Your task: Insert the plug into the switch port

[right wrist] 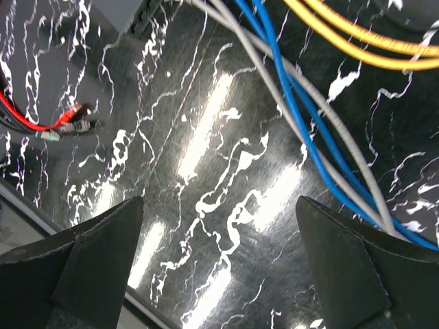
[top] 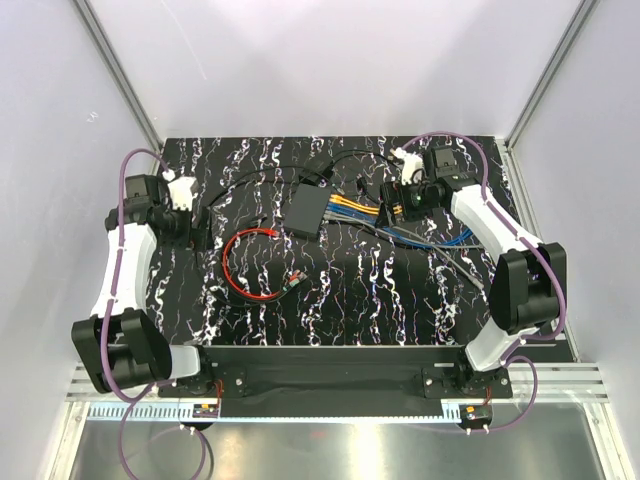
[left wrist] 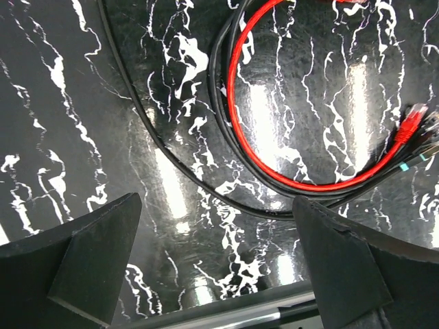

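The switch (top: 307, 212) is a flat black box lying at the table's back middle; its corner (right wrist: 120, 12) shows in the right wrist view. A red cable (top: 238, 262) loops in front of it, and its red plug (top: 296, 281) lies loose on the table beside a black cable's plug. The same red plug (left wrist: 411, 125) (right wrist: 73, 112) appears in both wrist views. My left gripper (top: 198, 232) (left wrist: 216, 202) hovers open left of the loop, with nothing between its fingers. My right gripper (top: 386, 206) (right wrist: 219, 202) stands open just right of the switch, over some cables.
Yellow cables (top: 348, 205) (right wrist: 357, 38), blue cables (top: 440, 238) (right wrist: 302, 103) and a grey cable (right wrist: 322, 113) run from the switch's right side toward the right arm. Black cables (top: 250, 180) (left wrist: 171, 164) curve across the back and around the red loop. White walls enclose the table.
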You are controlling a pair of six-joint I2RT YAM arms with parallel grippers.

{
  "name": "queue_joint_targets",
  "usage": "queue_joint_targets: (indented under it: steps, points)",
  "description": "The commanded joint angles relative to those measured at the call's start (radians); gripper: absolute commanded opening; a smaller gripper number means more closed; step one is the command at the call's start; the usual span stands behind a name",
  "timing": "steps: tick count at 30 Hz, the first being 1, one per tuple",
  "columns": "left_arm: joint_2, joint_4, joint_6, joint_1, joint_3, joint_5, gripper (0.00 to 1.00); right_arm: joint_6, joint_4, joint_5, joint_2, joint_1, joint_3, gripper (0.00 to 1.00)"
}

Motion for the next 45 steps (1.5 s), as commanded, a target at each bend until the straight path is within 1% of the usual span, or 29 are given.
queue_joint_targets:
  steps: [1, 3, 6, 10, 11, 12, 14, 15, 16, 18, 20, 21, 22, 23, 24, 26, 27, 28, 29, 31, 32, 34, 35, 36, 37, 38, 41, 42, 45]
  points:
    - [-0.037, 0.031, 0.052, -0.01, 0.046, -0.017, 0.99, 0.012, 0.069, 0.011, -0.047, 0.006, 0.021, 1.0]
    - [-0.014, 0.012, 0.062, -0.013, 0.083, 0.008, 0.99, 0.01, 0.073, 0.005, -0.041, 0.006, 0.031, 1.0]
    - [0.037, -0.012, 0.104, -0.056, 0.138, -0.001, 0.99, 0.004, 0.1, -0.009, -0.043, 0.006, 0.034, 1.0]
    - [0.109, -0.04, 0.166, -0.154, 0.19, -0.023, 0.99, 0.009, 0.14, -0.023, -0.04, 0.006, 0.049, 1.0]
    - [0.121, -0.043, 0.17, -0.168, 0.202, -0.021, 0.99, 0.007, 0.128, -0.014, -0.024, 0.006, 0.064, 1.0]
    - [0.136, -0.047, 0.174, -0.18, 0.212, -0.009, 0.99, 0.001, 0.079, -0.005, -0.012, 0.006, 0.084, 1.0]
    - [0.173, -0.063, 0.194, -0.214, 0.229, 0.014, 0.98, -0.028, 0.007, 0.026, 0.04, 0.004, 0.169, 1.0]
    - [0.185, -0.067, 0.206, -0.214, 0.227, 0.037, 0.97, -0.049, -0.018, 0.043, 0.051, 0.006, 0.187, 1.0]
    - [0.198, -0.07, 0.231, -0.265, 0.223, 0.046, 0.95, -0.058, -0.038, 0.054, 0.055, 0.006, 0.195, 1.0]
    - [0.202, -0.081, 0.292, -0.324, 0.189, 0.075, 0.92, -0.074, -0.047, 0.061, 0.06, 0.006, 0.189, 1.0]
    - [0.193, -0.077, 0.335, -0.359, 0.157, 0.083, 0.91, -0.086, -0.058, 0.042, 0.063, 0.006, 0.176, 1.0]
    - [0.189, -0.08, 0.367, -0.384, 0.123, 0.094, 0.91, -0.088, -0.067, 0.032, 0.063, 0.006, 0.173, 1.0]
    - [0.184, -0.095, 0.44, -0.393, 0.112, 0.109, 0.9, -0.089, -0.073, 0.019, 0.065, 0.006, 0.169, 1.0]
    - [0.175, -0.101, 0.478, -0.399, 0.098, 0.149, 0.88, -0.091, -0.076, 0.012, 0.068, 0.006, 0.169, 1.0]
    - [0.172, -0.107, 0.545, -0.401, 0.078, 0.173, 0.82, -0.089, -0.084, 0.009, 0.072, 0.004, 0.167, 1.0]
    - [0.172, -0.15, 0.616, -0.404, 0.072, 0.235, 0.73, -0.089, -0.095, -0.006, 0.081, 0.007, 0.17, 1.0]
    - [0.17, -0.155, 0.63, -0.418, 0.069, 0.281, 0.67, -0.089, -0.099, -0.011, 0.085, 0.006, 0.17, 1.0]
    - [0.17, -0.155, 0.641, -0.43, 0.051, 0.293, 0.59, -0.088, -0.102, -0.014, 0.088, 0.006, 0.17, 1.0]
    - [0.17, -0.153, 0.642, -0.445, 0.04, 0.296, 0.56, -0.088, -0.104, -0.02, 0.092, 0.006, 0.172, 1.0]
    - [0.179, -0.138, 0.647, -0.484, 0.008, 0.287, 0.54, -0.088, -0.11, -0.026, 0.095, 0.006, 0.176, 1.0]
    - [0.182, -0.129, 0.645, -0.49, 0.0, 0.289, 0.54, -0.086, -0.11, -0.028, 0.095, 0.006, 0.176, 1.0]
    - [0.198, -0.081, 0.625, -0.491, -0.006, 0.286, 0.49, -0.085, -0.111, -0.026, 0.098, 0.006, 0.18, 1.0]
    - [0.202, -0.055, 0.61, -0.491, -0.003, 0.248, 0.46, -0.086, -0.114, -0.024, 0.098, 0.006, 0.18, 1.0]
    - [0.208, -0.031, 0.593, -0.484, 0.005, 0.226, 0.46, -0.088, -0.118, -0.024, 0.101, 0.004, 0.181, 1.0]
    - [0.225, 0.006, 0.57, -0.475, 0.018, 0.206, 0.46, -0.089, -0.119, -0.023, 0.1, 0.006, 0.181, 1.0]
    - [0.237, 0.021, 0.555, -0.465, 0.052, 0.179, 0.43, -0.091, -0.121, -0.023, 0.101, 0.006, 0.181, 1.0]
    - [0.29, 0.06, 0.51, -0.421, 0.118, 0.137, 0.42, -0.091, -0.121, -0.024, 0.106, 0.006, 0.176, 1.0]
    - [0.3, 0.065, 0.524, -0.415, 0.153, 0.126, 0.43, -0.089, -0.121, -0.024, 0.106, 0.006, 0.176, 1.0]
    - [0.349, 0.091, 0.58, -0.415, 0.195, 0.094, 0.43, -0.085, -0.119, -0.029, 0.118, 0.006, 0.176, 1.0]
